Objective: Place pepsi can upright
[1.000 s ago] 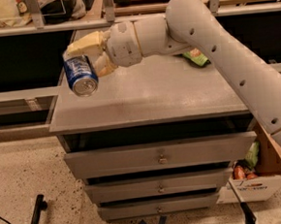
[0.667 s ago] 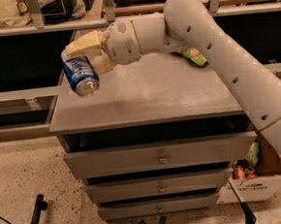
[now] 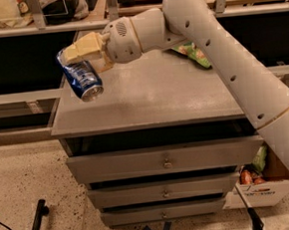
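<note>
**Can held tilted above the left edge of the worktop**

The can (image 3: 80, 74) is pinched by the end effector (image 3: 84, 57). Its pale yellow fingers (image 3: 81, 46) are pressed onto the upper part of the can, one laid across the top and the other partly hidden behind it. The can is held in the air and is not upright. It is tilted, with one end tucked under the fingers and the silver end face turned down and to the right, toward the camera. The blue side with white lettering is seen along its length. The can is positioned above the left edge of the worktop (image 3: 158, 96), nearer the far left corner than the near left one. No contact between the can and the surface can be seen.

The arm (image 3: 220, 56) is stretched in from the right, crossing the right edge and the far right part of the worktop. Its rounded wrist is held above the far part of the surface, just right of the can. A green bag (image 3: 195, 53) is seen lying on the worktop near the far edge, right of the middle. It is partly covered by the arm and well apart from the can.

Below the worktop, three drawers (image 3: 163, 160) with small knobs are stacked, with a dark gap above the top one. A box (image 3: 255, 193) holding colourful packets is set on the floor to the right of the drawers.
</note>
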Available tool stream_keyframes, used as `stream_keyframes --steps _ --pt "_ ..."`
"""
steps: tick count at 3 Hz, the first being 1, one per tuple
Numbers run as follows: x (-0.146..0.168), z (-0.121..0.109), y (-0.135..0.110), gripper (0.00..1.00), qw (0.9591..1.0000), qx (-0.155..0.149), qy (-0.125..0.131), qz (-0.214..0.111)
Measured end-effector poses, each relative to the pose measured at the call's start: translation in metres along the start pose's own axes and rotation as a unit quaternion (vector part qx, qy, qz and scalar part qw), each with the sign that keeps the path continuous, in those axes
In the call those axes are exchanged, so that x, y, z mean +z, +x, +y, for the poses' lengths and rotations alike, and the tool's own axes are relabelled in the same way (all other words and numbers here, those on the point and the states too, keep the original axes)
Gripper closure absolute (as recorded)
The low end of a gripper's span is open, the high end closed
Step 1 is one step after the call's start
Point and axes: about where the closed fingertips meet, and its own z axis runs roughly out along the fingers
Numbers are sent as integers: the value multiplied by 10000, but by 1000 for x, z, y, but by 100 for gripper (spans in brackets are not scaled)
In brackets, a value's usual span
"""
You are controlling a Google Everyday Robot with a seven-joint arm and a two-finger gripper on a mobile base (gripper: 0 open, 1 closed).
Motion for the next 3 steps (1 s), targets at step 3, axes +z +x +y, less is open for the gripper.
stream_keyframes --steps 3 --pt "-1 14 -6 100 9998 17 -102 172"
